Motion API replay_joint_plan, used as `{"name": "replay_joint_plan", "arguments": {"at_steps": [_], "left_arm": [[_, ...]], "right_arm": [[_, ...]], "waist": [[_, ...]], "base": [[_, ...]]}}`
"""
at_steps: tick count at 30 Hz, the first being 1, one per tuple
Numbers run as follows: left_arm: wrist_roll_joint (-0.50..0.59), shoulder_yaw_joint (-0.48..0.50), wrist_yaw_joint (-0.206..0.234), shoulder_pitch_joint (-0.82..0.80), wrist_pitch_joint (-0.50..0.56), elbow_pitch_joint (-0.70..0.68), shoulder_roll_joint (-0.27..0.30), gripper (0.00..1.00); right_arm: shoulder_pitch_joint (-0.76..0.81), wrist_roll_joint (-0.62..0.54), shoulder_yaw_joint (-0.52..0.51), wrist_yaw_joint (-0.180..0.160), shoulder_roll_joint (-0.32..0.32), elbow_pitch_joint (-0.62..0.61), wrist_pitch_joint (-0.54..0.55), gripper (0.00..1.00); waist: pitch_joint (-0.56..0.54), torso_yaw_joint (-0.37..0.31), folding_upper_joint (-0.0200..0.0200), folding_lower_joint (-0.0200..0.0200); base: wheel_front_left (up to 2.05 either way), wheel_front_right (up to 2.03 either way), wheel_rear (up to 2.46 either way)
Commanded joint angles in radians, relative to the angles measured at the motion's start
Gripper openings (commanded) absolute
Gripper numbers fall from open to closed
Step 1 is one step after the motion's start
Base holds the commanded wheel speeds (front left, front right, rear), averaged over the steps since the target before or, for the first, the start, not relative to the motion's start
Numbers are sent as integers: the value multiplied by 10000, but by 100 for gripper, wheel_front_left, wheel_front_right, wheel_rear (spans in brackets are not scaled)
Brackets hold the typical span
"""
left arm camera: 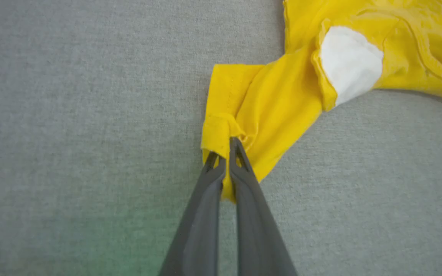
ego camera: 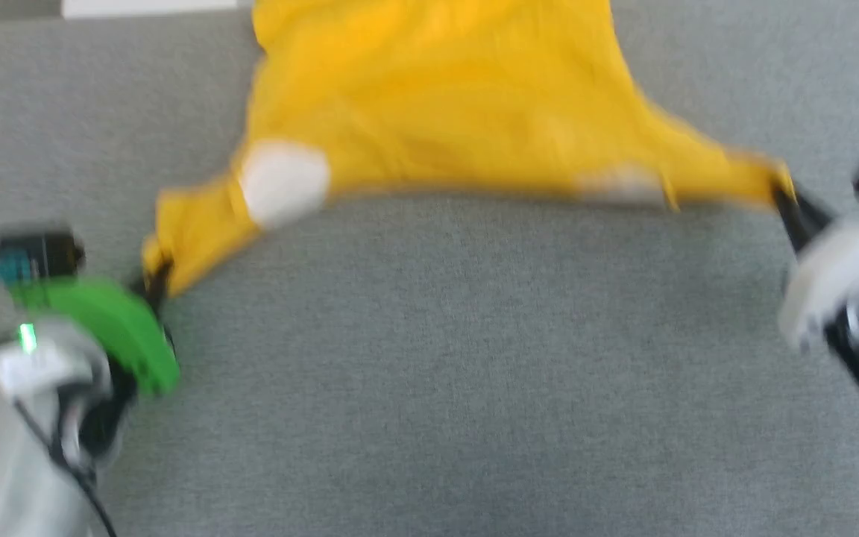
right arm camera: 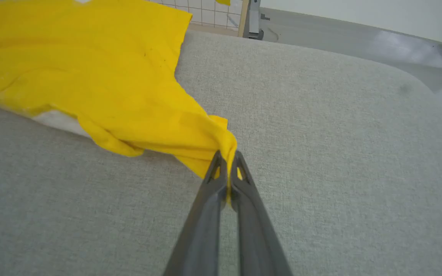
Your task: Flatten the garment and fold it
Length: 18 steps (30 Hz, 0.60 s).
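The left hand pinched one end of the yellow T-shirt and the right hand pinched the opposite end, the shirt stretched between them across the grey table.

1. A grey, woven-fabric surface carries everything; the right wrist view shows its far corner rounded.
2. A yellow shirt lies on its far part, its two near corners drawn out left and right.
3. A white patch shows near the shirt's left corner.
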Motion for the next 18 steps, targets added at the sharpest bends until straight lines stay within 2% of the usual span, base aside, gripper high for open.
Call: {"name": "replay_joint_plan", "arguments": {"at_steps": [1, 4, 8, 14, 18], "left_arm": [[-266, 134, 188, 611, 35, -307, -91, 0], [-693, 336, 569, 1953, 92, -1064, -273, 0], [-1043, 447, 1016, 3430, 168, -1695, -487, 0], [-1300, 435, 1632, 5021, 410, -2166, -687, 0], [-1373, 522, 1996, 5821, 524, -2204, -657, 0]], "right_arm": [[589, 59, -284, -19, 183, -334, 217, 0], [1983, -76, -1080, -19, 545, -1110, 622, 0], [3480, -381, -1937, -19, 1371, -1940, 1164, 0], [4946, -597, -2822, -19, 2351, -2762, 2093, 0], [5667, -344, -3221, -19, 2654, -3051, 2787, 0]], "waist": [[-658, 187, 0, 1], [-922, 255, 0, 1], [-1276, 325, 0, 1], [-1738, 470, 0, 1], [-1960, 585, 0, 1]], "base": [[0, 0, 0], [0, 0, 0], [0, 0, 0], [0, 0, 0], [0, 0, 0]]}}
